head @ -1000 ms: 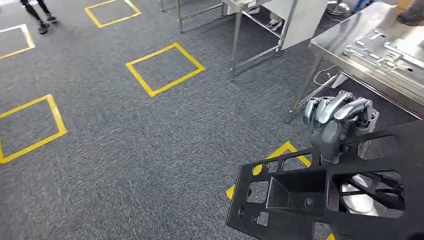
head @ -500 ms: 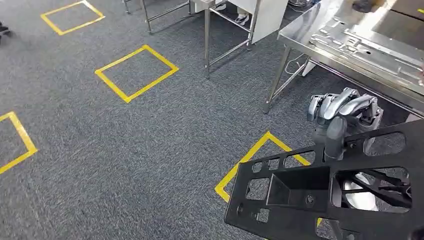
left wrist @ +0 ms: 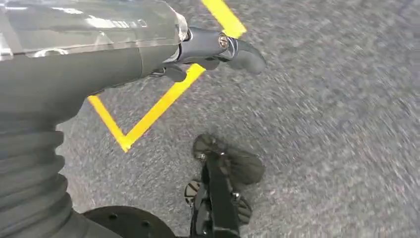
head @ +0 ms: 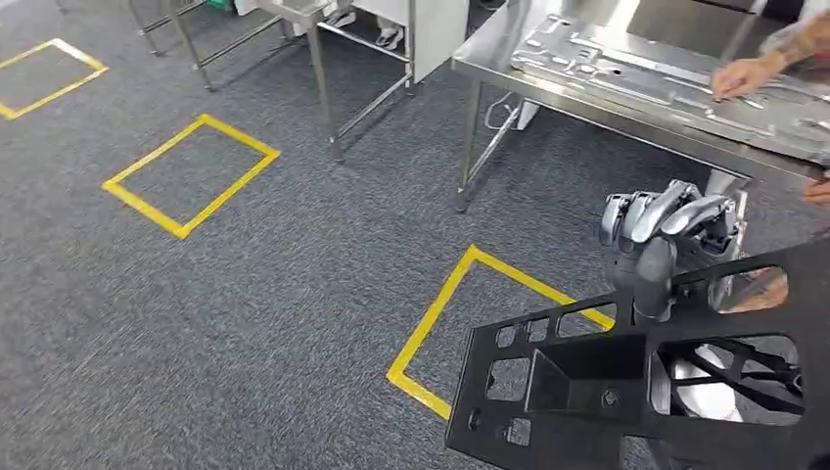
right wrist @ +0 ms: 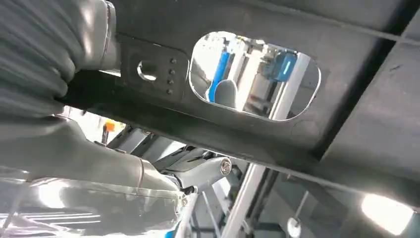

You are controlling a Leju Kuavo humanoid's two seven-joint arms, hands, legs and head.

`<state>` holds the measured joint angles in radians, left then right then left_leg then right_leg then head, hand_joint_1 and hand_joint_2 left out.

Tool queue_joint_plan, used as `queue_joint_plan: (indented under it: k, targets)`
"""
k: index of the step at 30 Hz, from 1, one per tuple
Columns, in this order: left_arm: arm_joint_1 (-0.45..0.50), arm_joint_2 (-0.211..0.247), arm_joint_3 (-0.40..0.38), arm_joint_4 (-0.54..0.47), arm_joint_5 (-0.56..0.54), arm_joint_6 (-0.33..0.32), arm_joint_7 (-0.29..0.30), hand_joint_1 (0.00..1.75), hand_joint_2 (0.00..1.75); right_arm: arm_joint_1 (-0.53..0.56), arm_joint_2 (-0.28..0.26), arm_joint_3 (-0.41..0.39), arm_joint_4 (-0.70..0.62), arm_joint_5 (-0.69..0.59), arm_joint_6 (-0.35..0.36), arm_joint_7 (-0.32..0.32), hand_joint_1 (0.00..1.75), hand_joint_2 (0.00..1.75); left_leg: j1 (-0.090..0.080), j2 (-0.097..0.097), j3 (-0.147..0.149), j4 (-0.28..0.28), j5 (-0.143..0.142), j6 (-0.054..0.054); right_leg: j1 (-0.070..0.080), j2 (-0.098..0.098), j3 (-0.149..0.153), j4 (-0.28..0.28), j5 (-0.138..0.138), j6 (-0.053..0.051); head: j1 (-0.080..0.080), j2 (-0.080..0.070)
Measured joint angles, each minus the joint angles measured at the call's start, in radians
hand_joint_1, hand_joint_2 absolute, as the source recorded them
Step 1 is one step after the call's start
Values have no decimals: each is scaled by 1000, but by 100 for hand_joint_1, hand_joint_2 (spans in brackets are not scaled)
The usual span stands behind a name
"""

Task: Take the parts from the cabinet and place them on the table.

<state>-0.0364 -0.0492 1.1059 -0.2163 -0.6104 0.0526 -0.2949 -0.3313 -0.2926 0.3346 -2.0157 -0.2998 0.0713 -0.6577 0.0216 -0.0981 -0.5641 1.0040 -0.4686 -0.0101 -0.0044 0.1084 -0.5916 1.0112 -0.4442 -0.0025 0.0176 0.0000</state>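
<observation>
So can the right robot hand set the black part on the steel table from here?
Probably not yet: the right robot hand holds the black part over carpet, short of the table.

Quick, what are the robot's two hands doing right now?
Right hand: holding the black part.
Left hand: holding nothing; open or closed cannot be told.

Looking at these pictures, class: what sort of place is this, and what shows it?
Probably a factory or workshop test floor: yellow tape squares on grey carpet, a steel table bearing pressed metal panels, and a black perforated part held by the right hand.
</observation>
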Motion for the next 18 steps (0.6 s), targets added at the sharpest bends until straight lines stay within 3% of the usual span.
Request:
queue_joint_plan:
  k: [3, 4, 5, 6, 7, 8, 9, 10, 11, 13, 14, 15, 18]
  targets:
    - [-2, 0, 0, 0, 0, 0, 0, 0, 175, 6, -3, -5, -8, 0, 0, 1, 175, 175, -11, 32, 3, 5, 2, 12, -11, 35, -10, -10, 9, 23, -2, 0]
    - [-4, -2, 0, 0, -1, -1, -1, 0, 175, 7, -7, -8, -11, 0, 0, 1, 175, 175, -2, 46, 8, -8, 9, 21, -9, 36, -10, -8, 7, 29, -3, 0]
    - [-6, 0, 0, 0, -2, -2, -2, 0, 175, 8, -9, -14, -15, 0, 0, -2, 175, 175, -2, 60, 12, -14, 11, 26, -6, -29, -16, 12, -8, 33, 2, 0]
    - [-4, 0, 0, 0, -4, -2, -2, 0, 175, 7, -10, -15, -15, 0, 0, -2, 175, 175, -3, 72, 13, -15, 11, 32, -5, -72, -42, 63, -42, 37, 7, 0]
    - [-3, 0, 0, 0, -5, -2, -1, 0, 175, 10, -11, -16, -15, 0, 0, -2, 175, 175, -5, 86, 13, -15, 9, 34, -8, -92, -83, 146, -85, 42, 7, 0]
    - [-2, 0, 0, 0, -7, -2, 0, 0, 175, 19, -11, -17, -16, 0, 0, -2, 175, 175, -6, 99, 13, -15, 8, 35, -10, -98, -125, 231, -120, 46, 7, 0]
    - [-2, 0, 0, 0, -6, -2, 0, 0, 175, 30, -11, -19, -18, 0, 1, -2, 175, 175, -6, 113, 12, -14, 6, 36, -12, -100, -159, 298, -139, 49, 7, 0]
    - [-3, 0, 0, 0, -6, -2, 0, 0, 175, 40, -11, -21, -19, 0, 4, -3, 175, 175, -6, 128, 14, -14, 4, 34, -14, -102, -169, 314, -131, 52, 7, 0]
    - [-3, 0, 0, 0, -6, -2, 0, 0, 175, 44, -11, -22, -21, 1, 8, -3, 175, 175, -6, 141, 16, -14, 2, 33, -15, -105, -151, 278, -103, 53, 7, 0]
    - [-7, -2, 0, 0, -6, -2, 0, 0, 175, 46, -11, -25, -26, 3, 18, -5, 175, 175, -6, 163, 25, -14, -5, 28, -14, -124, -58, 105, -19, 48, 7, 0]
    - [-9, -2, 0, 0, -6, -2, 0, 0, 175, 46, -11, -28, -29, 5, 18, -5, 175, 175, -8, 172, 32, -14, -9, 23, -9, -171, -3, 7, 14, 40, 8, 0]
    - [-10, -2, 0, 0, -6, -2, -1, 0, 175, 45, -11, -29, -30, 5, 19, -6, 175, 175, -16, 180, 34, -11, -15, 15, 2, -197, 4, -10, 2, 30, 7, 0]
    - [-14, -2, 0, 0, -8, -1, 0, 0, 175, 48, -11, -34, -31, 6, 23, -5, 175, 175, -15, 209, 43, -18, -20, 0, 5, -157, -5, -7, 1, 14, 5, 0]
